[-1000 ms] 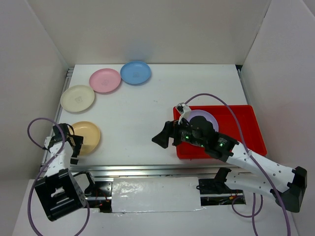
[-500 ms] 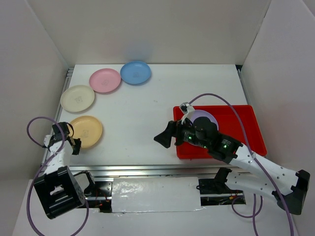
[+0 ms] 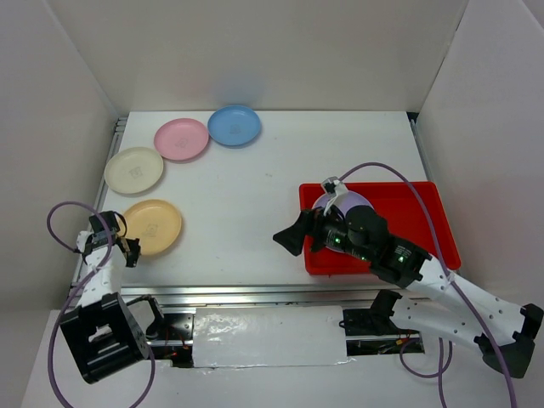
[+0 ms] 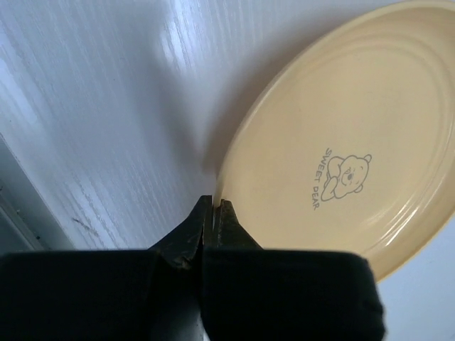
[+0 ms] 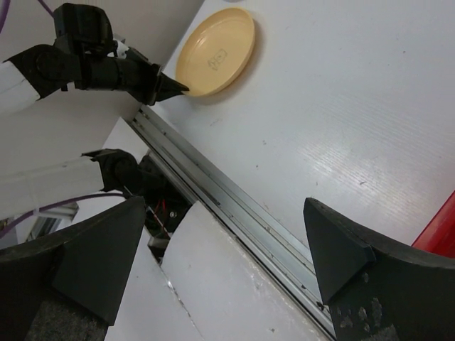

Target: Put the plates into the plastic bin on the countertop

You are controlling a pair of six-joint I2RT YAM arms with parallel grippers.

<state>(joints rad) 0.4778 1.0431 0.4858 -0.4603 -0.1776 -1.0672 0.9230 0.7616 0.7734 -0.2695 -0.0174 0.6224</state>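
A yellow-orange plate (image 3: 153, 227) (image 4: 341, 142) lies at the front left of the countertop (image 3: 246, 195). My left gripper (image 3: 130, 252) (image 4: 214, 202) is shut on that plate's near-left rim, its jaws pinched together; the right wrist view shows its tips (image 5: 183, 88) at the rim too. Cream (image 3: 134, 170), pink (image 3: 182, 138) and blue (image 3: 235, 125) plates lie in an arc at the back left. The red plastic bin (image 3: 412, 208) stands at the right with a purple plate (image 3: 350, 202) in it, half hidden by my right arm. My right gripper (image 3: 291, 240) (image 5: 224, 241) hangs open and empty just left of the bin.
White walls close in the left, back and right sides. A metal rail (image 3: 255, 291) (image 5: 234, 206) runs along the front edge, below my right gripper. The bin's corner (image 5: 444, 227) shows red at the right wrist view's edge.
My left gripper has closed from wide open onto the yellow-orange plate's rim, and the plate has shifted a little to the right and back. My right arm has drifted slightly right.
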